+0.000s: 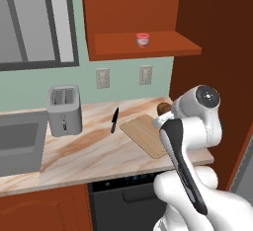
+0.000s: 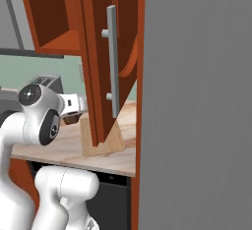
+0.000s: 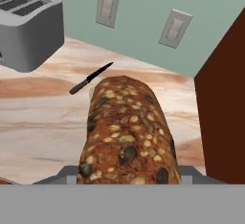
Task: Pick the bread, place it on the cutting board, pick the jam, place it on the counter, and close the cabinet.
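Bread (image 3: 127, 132) clamped in the gripper (image 3: 129, 177) above the surface (image 1: 89, 146) near its back right corner, board (image 1: 143, 134) just beside, jam (image 1: 143, 39) on cabinet shelf

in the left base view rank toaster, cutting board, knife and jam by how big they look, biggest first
1. toaster and cutting board: look alike in area, and the arm hides part of the board, so unranked
2. jam, though it sits farthest back
3. knife
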